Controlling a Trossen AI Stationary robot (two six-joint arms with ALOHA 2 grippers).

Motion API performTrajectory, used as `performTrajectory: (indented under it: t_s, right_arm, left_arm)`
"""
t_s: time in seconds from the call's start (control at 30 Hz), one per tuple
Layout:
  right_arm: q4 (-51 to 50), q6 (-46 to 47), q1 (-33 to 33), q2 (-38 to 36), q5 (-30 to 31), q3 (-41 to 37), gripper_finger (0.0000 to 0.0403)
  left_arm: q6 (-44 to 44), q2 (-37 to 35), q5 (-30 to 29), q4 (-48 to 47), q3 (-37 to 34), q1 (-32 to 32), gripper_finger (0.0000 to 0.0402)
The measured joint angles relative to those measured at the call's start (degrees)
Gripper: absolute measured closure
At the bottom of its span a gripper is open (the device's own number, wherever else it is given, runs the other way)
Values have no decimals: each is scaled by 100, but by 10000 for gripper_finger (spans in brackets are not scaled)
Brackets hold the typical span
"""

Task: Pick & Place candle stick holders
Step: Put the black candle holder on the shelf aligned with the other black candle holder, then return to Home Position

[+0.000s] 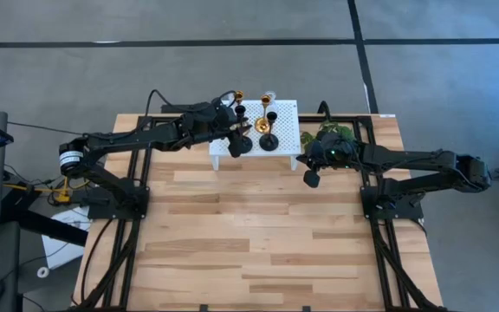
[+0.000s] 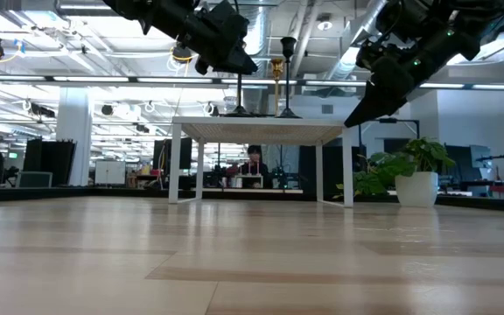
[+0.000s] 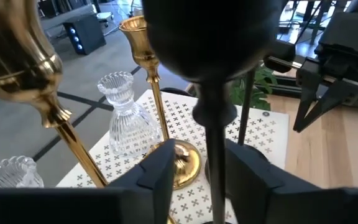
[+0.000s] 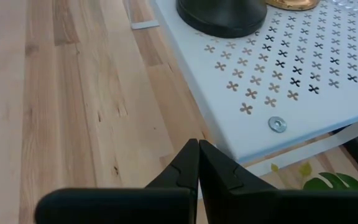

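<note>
Left gripper [image 3: 216,171], fingers spread loosely around a black candle stick holder's [image 3: 216,93] stem, sits at the white rack's [image 1: 288,147] ten o'clock corner, with every holder visible already standing on the rack, while the right gripper [image 4: 197,165], pressed together, waits at its four o'clock.

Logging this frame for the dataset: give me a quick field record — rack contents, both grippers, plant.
rack: white perforated rack at the table's far edge
on rack: gold holders, black holders, clear glass holder
left gripper: over the rack's left end, fingers apart either side of a black holder's stem
right gripper: shut, empty, above the wood beside the rack's right end
plant: right of the rack
</note>
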Motion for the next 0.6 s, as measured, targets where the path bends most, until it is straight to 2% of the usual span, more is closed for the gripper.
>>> performTrajectory:
  t_s: [0.3,0.43,0.6]
  right_arm:
    - [-18,0,0,-2,0,0,403]
    - [-81,0,0,-2,-2,0,403]
    - [-206,-2,-3,-55,0,0,403]
  left_arm:
    - [-56,-56,0,-450,0,4,178]
    - [-64,-335,0,-973,2,95,160]
    - [-82,-806,7,-1525,2,62,161]
